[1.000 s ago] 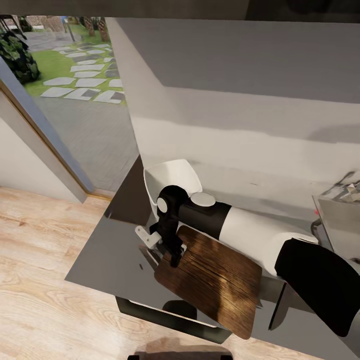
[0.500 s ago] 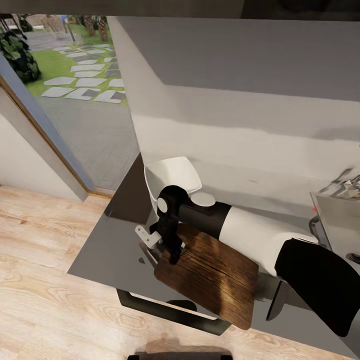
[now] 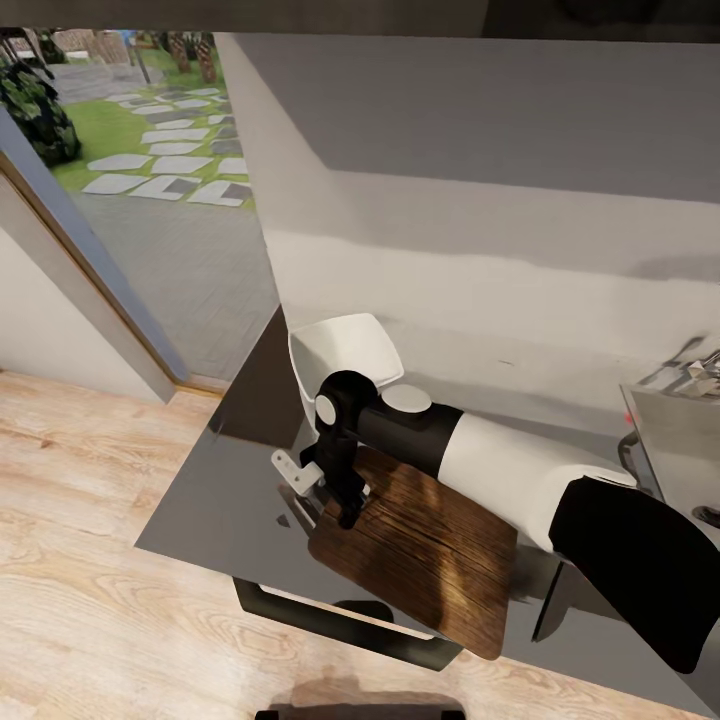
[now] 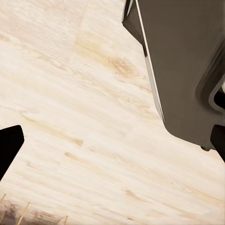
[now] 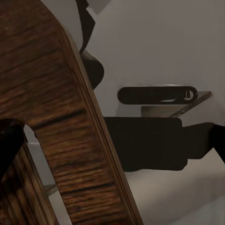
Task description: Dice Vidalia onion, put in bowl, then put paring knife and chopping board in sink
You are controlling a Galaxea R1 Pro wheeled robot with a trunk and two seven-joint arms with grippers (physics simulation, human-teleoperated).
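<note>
A kitchen corner is shown, bounded by a pale wall (image 3: 480, 250) behind and light wood flooring (image 3: 80, 520) in front, with a glazed opening at the left through which a lawn with stepping stones (image 3: 160, 150) is seen. The glossy grey countertop (image 3: 220, 500) is seen from above in the head view, and a dark handle (image 3: 340, 625) is visible on the cabinet front below its edge. The white bowl (image 3: 345, 352) is set at the back of the countertop near the wall. The board (image 3: 430, 555) lies in front of the bowl, with its near corner projecting past the countertop's front edge. The right arm is extended across the board from the right, and the right gripper (image 3: 345, 500) is placed at the board's far left edge; in the right wrist view the board's (image 5: 56, 122) rim is seen close up with a dark finger (image 5: 9, 145) laid against it, but the fingers are wide open around the rim and the board is not yet pinched between them. The sink (image 3: 680, 440) is partly seen at the right margin, with part of the tap (image 3: 695, 365) behind it. In the left wrist view the flooring (image 4: 79, 122) and a dark cabinet front (image 4: 183, 61) are seen, and the dark tips of the left gripper (image 4: 112, 140) are set wide apart at opposite margins, with nothing between them.
</note>
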